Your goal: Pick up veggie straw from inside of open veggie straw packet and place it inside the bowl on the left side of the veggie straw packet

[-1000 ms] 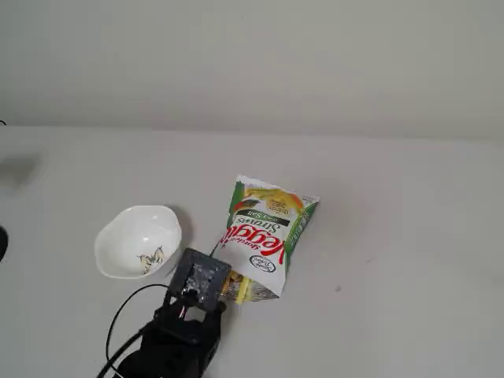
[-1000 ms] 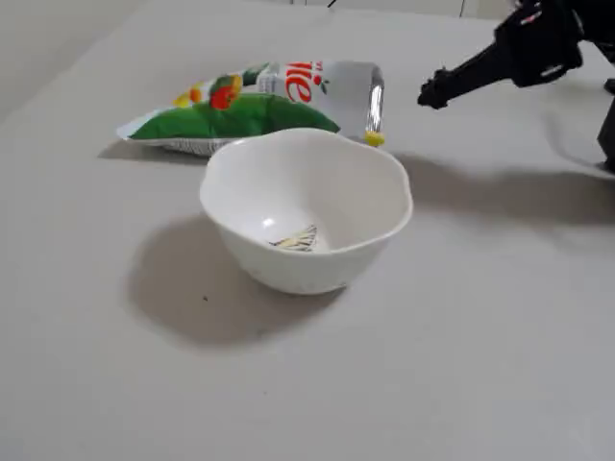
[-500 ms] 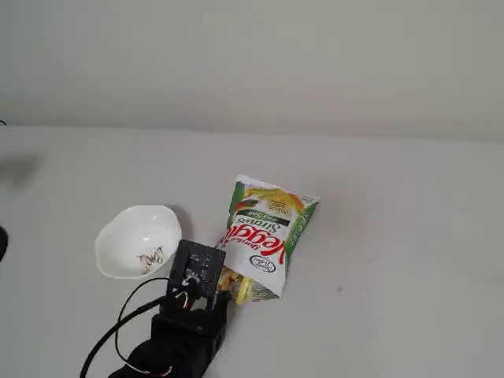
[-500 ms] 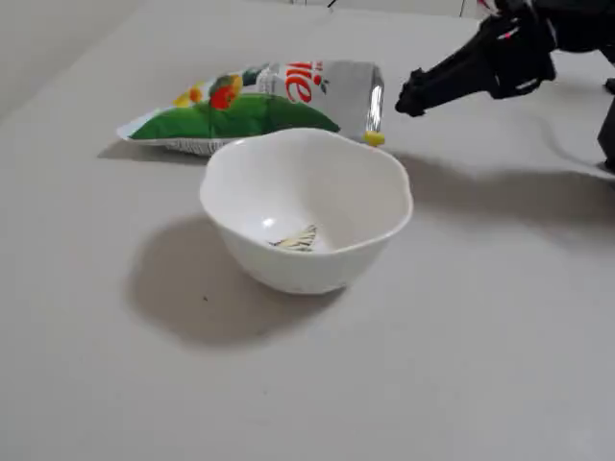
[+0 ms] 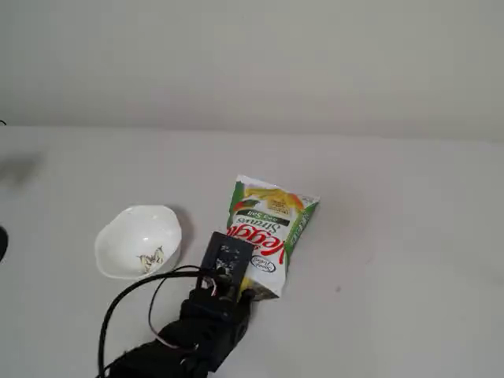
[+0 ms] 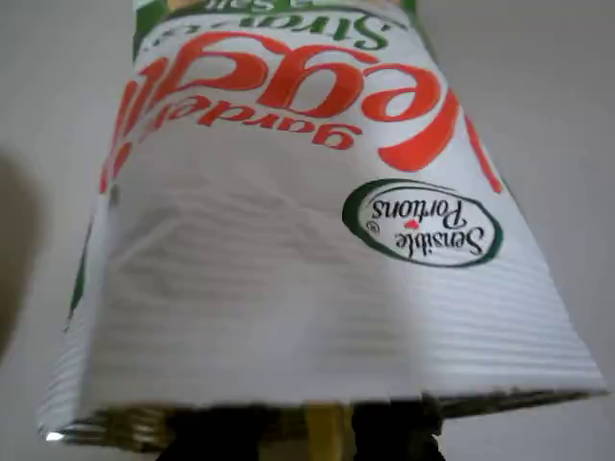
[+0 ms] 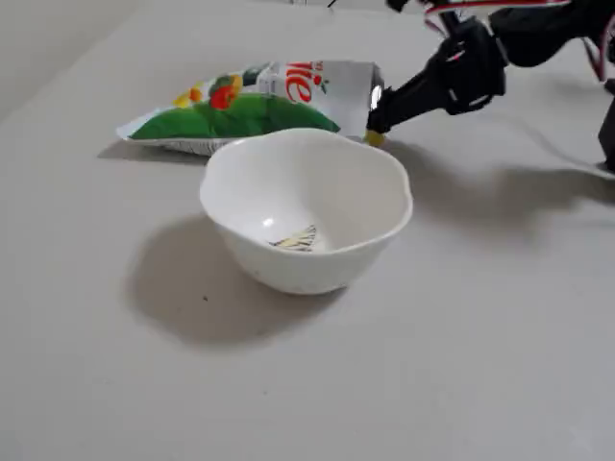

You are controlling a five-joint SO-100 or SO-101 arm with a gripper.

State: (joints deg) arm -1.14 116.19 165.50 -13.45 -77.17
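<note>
The veggie straw packet [image 5: 268, 232] lies flat on the table, its open foil end toward the arm; it fills the wrist view [image 6: 307, 221] and shows in the other fixed view [image 7: 250, 106]. My gripper [image 5: 252, 293] is at that open end, its tips just inside the mouth [image 6: 327, 444] [image 7: 375, 123]. A pale-yellow veggie straw [image 6: 328, 424] sits between the two dark fingers and pokes out at the tip [image 7: 373, 140]. The white bowl [image 5: 126, 228] [image 7: 288, 163] stands left of the packet in a fixed view and holds only its leafy drawing.
The arm's black body and cables [image 5: 150, 315] come in from the bottom edge beside the bowl. The table [image 5: 409, 260] is plain white, with a pale wall behind it.
</note>
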